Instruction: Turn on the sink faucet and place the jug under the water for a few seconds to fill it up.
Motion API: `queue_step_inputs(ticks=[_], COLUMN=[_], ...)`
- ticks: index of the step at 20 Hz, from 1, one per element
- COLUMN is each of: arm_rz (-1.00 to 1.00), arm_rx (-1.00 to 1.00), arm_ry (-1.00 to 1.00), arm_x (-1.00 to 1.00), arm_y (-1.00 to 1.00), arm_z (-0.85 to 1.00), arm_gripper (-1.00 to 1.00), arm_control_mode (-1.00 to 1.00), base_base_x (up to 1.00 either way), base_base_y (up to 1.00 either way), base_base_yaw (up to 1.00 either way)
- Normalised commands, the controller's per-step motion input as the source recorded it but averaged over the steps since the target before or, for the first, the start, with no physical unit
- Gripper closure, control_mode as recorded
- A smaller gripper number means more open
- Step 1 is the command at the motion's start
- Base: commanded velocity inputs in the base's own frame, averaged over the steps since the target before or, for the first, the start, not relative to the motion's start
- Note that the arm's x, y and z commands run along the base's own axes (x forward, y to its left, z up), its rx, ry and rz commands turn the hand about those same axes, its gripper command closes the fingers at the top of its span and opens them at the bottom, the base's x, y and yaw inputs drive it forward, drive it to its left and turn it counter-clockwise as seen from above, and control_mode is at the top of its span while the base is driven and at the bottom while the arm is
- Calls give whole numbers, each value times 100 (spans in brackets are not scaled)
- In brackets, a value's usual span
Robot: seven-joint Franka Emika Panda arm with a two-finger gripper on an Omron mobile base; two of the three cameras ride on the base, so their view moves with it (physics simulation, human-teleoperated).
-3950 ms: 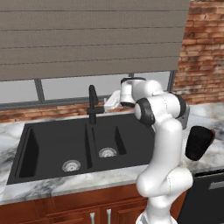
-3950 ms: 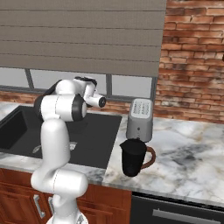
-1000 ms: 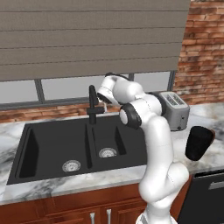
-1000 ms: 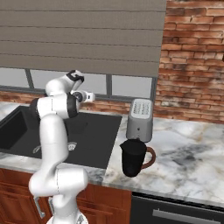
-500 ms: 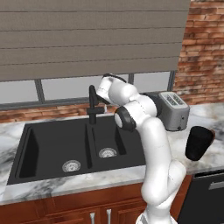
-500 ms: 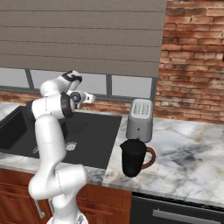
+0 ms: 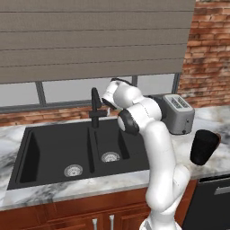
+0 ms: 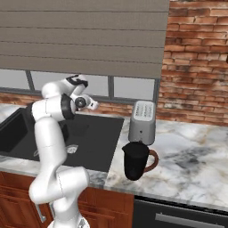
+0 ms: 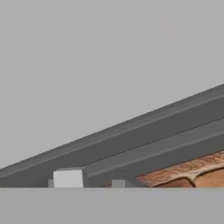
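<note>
One matte-black cylindrical jug (image 8: 136, 160), reddish-brown loop handle, upright on marble surface (image 8: 187, 164) before toaster (image 8: 142, 121); end effector (image 7: 107, 104) state indeterminable.

A grey blind (image 7: 90, 40) hangs over the window (image 7: 63, 90), with a brick wall (image 8: 196, 62) to its right. The marble worktop (image 8: 196, 156) tops wooden cabinets (image 7: 67, 215).

Matte-black sink (image 7: 54, 143) and faucet (image 7: 95, 108), black jug (image 8: 136, 161) with reddish-brown handle, silver toaster (image 8: 143, 116), grey-veined white marble counter (image 8: 191, 164).
</note>
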Motion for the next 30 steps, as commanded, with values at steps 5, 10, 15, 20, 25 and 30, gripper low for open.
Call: queue_step_inputs(ticks=[5,10,15,20,25,30], arm_rz=[0,-1,-4,-7,-1,-1], arm_rx=[26,18,15,5,0,0], arm_ry=[16,22,20,10,4,1], arm_x=[3,12,3,0,-18,-59], arm_y=[-100,-97,-77,-36,-14,-58], arm_z=[-69,-55,-30,-18,7,58], arm_gripper=[100,100,100,-100,-100,-100], arm_control_mode=[-100,-100,-100,-100,-100,-100], base_base_x=[0,0,0,0,0,0], base_base_y=[0,0,0,0,0,0], base_base_yaw=[0,0,0,0,0,0])
